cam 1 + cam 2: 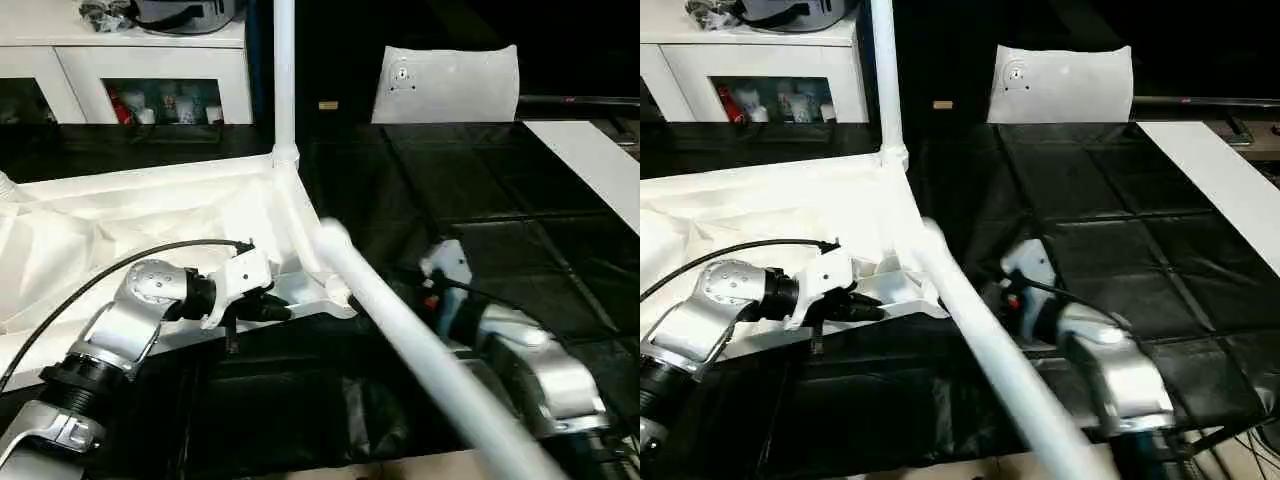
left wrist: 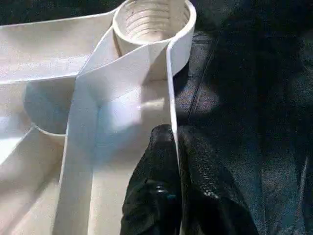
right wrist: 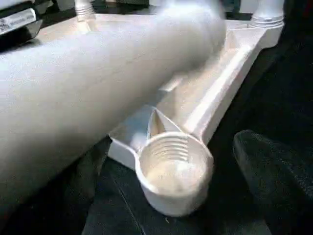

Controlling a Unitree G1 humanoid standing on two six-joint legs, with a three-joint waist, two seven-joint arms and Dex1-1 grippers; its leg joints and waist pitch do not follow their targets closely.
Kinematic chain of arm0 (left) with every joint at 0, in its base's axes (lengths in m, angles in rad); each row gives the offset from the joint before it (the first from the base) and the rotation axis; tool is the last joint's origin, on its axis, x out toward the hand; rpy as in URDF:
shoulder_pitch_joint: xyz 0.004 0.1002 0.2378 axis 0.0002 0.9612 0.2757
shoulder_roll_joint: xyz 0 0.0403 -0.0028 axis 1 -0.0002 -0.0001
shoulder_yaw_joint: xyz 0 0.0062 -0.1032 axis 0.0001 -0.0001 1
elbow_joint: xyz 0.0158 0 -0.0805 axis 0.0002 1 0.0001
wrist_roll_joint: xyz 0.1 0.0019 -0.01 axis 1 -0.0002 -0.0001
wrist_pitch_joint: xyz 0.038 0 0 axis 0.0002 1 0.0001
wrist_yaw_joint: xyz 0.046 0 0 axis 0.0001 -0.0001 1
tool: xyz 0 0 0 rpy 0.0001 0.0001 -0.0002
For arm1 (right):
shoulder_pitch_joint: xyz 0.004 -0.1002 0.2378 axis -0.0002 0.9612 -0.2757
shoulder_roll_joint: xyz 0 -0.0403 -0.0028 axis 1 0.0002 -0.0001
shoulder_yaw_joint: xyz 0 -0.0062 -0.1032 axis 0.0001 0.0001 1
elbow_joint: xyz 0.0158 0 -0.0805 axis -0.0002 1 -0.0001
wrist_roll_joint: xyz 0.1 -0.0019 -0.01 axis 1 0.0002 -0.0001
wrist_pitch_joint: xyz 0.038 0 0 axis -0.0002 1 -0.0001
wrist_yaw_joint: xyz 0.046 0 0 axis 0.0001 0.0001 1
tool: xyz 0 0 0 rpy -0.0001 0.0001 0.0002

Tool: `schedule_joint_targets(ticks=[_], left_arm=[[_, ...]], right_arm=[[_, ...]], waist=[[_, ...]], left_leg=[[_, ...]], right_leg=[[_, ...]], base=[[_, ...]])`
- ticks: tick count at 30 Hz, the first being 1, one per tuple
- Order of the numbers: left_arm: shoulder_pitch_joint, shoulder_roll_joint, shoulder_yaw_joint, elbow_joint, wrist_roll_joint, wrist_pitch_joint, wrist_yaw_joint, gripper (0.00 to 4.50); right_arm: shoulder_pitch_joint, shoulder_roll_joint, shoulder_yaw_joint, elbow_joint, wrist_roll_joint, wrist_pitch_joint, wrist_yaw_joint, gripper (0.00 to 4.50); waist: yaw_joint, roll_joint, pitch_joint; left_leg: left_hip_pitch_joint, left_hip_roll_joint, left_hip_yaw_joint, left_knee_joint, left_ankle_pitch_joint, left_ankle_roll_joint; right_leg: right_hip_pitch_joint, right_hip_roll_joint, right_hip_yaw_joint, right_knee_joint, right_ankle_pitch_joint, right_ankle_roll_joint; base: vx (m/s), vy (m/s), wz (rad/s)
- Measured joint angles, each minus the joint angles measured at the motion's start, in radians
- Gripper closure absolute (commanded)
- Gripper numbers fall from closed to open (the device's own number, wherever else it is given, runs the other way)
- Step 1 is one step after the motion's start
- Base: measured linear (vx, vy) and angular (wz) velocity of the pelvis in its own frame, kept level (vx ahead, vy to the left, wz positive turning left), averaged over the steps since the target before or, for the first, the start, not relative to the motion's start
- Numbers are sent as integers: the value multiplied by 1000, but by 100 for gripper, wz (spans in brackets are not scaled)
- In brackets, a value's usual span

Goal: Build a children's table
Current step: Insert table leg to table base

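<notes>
On the black-covered tabletop, the children's table top lies upside down, ribbed underside up, on the robot's left side. One leg stands upright in the far corner socket. Near corner socket is empty, threads visible inside.

Left gripper is clenched on the table top's near rim; the left wrist view shows one finger either side of the thin wall, a little way back from that socket. Reads as a brace so the top doesn't slide or tip while a leg goes in.

A second leg runs diagonally from the near-right foreground toward the near corner, its rounded end close above the rim by the socket. Can't tell what carries it. Right gripper sits just right of it near the corner, jaws released and wide, not grasping anything I can see.

My read: the leg end isn't in the socket and isn't lined up with it; it needs swinging upright over the opening before seating.

Around: white cabinet with shelves at far left, white panel propped at the far edge, white board at far right, all well apart. Left arm's black cable loops over the top. The slanted leg itself blocks much of the right arm's line to the socket.
</notes>
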Motion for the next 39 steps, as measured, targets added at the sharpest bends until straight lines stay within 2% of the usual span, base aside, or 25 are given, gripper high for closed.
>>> schedule_joint_targets(ticks=[5,10,13,21,26,28,33,39], left_arm=[[15,-14,11,-32,0,35,20,450],[32,-13,15,-71,-2,73,36,450],[45,-27,22,-94,-1,109,68,450],[58,-37,24,-108,2,134,106,450],[79,-29,32,-135,2,140,118,450],[82,-27,32,-141,2,145,119,450],[87,-23,32,-149,1,147,123,450],[87,-19,31,-149,1,147,125,450]], right_arm=[[16,32,6,-23,-1,3,-42,3],[23,53,6,-40,-15,54,-119,3],[20,93,-21,-17,-41,86,-229,3],[19,102,-68,1,-37,110,-307,3],[15,104,-96,-16,-1,142,-301,3],[14,87,-99,-64,34,180,-274,3],[15,-34,-69,-276,159,386,-149,3],[46,-131,22,-338,154,521,-111,3]], waist=[[13,0,0],[13,1,0],[14,1,0],[5,4,-1],[-7,5,-1],[-10,5,-1],[-11,4,-2],[-12,4,-2]], left_leg=[[0,0,0,0,0,0],[0,0,0,-1,0,0],[0,-1,0,-1,0,0],[1,-1,0,0,0,0],[1,-1,0,0,0,0],[1,-1,0,0,0,0],[1,-1,0,0,0,0],[1,-1,0,0,0,0]], right_leg=[[1,0,0,-1,0,0],[0,0,0,-1,0,0],[1,0,1,-1,0,1],[2,0,1,-1,0,2],[2,0,1,-1,0,2],[2,0,1,-1,0,2],[3,0,1,-2,0,2],[2,0,1,-3,-1,3]], base=[[0,0,0],[0,0,0],[0,0,0],[0,0,0],[0,0,0],[0,0,0],[0,0,0],[0,0,0]])
